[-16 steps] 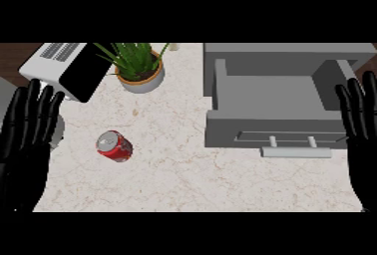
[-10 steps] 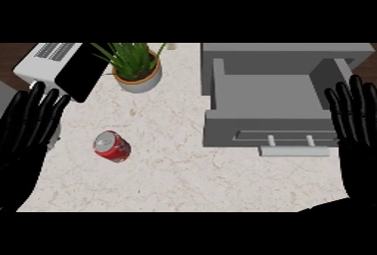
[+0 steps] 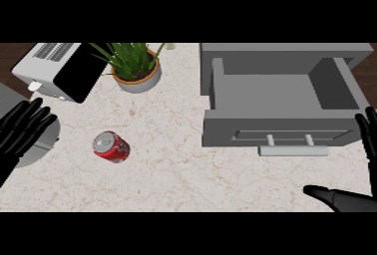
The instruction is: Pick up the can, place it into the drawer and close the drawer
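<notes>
Can (image 3: 111,147) upright, untouched; drawer (image 3: 280,92) open. Left hand (image 3: 22,130) fingers spread; right hand (image 3: 353,196) open, mostly cropped.

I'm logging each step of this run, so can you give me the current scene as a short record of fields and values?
can: red can standing upright on the counter, left of the drawer, not held
drawer: grey drawer pulled open, nothing visible inside, handle facing the robot
left hand: left hand open at the left edge, apart from the can
right hand: right hand open at the lower right, by the drawer front
other items: potted plant and a white appliance at the back left
task stage: can not yet picked up
</notes>
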Controlling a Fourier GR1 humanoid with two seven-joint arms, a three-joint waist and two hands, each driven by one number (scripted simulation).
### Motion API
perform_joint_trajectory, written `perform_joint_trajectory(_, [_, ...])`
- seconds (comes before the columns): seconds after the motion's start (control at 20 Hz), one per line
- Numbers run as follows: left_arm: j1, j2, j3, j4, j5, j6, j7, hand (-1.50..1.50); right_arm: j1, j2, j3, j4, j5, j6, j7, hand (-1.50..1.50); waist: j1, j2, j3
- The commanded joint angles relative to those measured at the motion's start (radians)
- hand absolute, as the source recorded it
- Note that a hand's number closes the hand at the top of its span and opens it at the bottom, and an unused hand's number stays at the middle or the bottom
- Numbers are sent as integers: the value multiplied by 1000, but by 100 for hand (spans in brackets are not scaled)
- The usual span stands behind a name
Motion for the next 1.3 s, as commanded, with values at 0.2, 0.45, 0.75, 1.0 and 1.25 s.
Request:
perform_joint_trajectory(0.2, [42, 47, 154, 14, 137, -136, 46, -150, 93, -13, -81, 10, -69, 94, -43, -150, 4, 0, 0])
perform_joint_trajectory(0.45, [-7, 78, 200, 70, 216, -146, 120, -150, 179, -35, -195, -48, -186, 173, -64, -150, -2, 0, 0])
perform_joint_trajectory(0.75, [-5, 65, 203, -50, 354, 26, 317, -150, 270, -7, -192, -112, -188, 221, -67, -150, -5, -2, 0])
perform_joint_trajectory(1.0, [-36, 21, 164, -28, 375, 45, 348, -150, 244, -22, -261, -77, -243, 263, -75, -150, -3, -1, 0])
perform_joint_trajectory(1.25, [-116, 28, 160, 70, 396, 83, 398, -150, 257, -11, -321, 16, -258, 325, -151, -150, -5, 0, 0])
